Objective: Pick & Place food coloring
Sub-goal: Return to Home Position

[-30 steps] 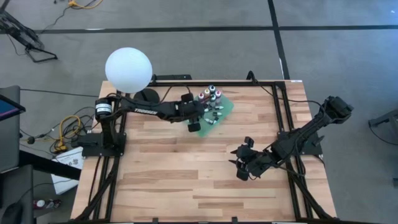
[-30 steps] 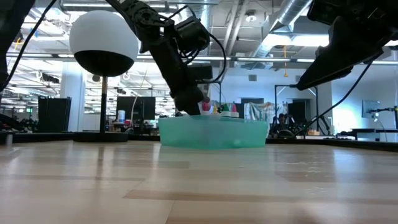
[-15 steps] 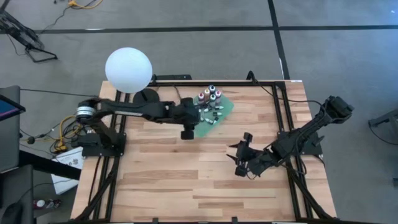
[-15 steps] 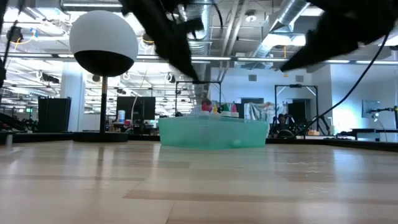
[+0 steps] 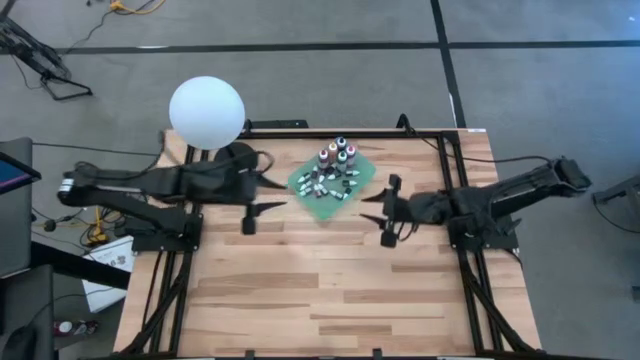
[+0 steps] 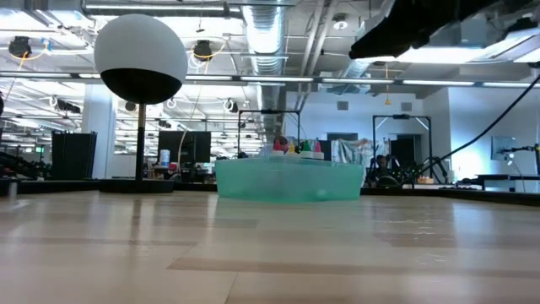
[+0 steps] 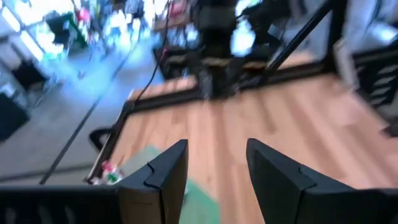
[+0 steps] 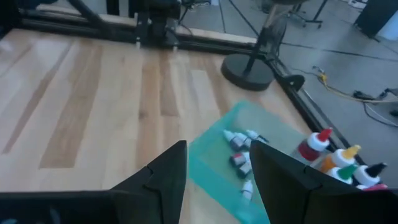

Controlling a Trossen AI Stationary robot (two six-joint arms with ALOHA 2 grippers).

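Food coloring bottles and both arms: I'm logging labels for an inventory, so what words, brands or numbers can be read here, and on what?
No text can be read in any view.
Food coloring bottles in the green bin: any labels are too small to read.
Left arm and right arm: no legible lettering.
White globe lamp: shows no marking.

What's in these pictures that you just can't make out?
- High view: the bottles are too small to count or read.
- Low view: the bin wall hides all but a few caps.
- Left wrist view: blurred; the left gripper covers part of the bin.
- Right wrist view: the right gripper and the picture edge cut off some bottles.
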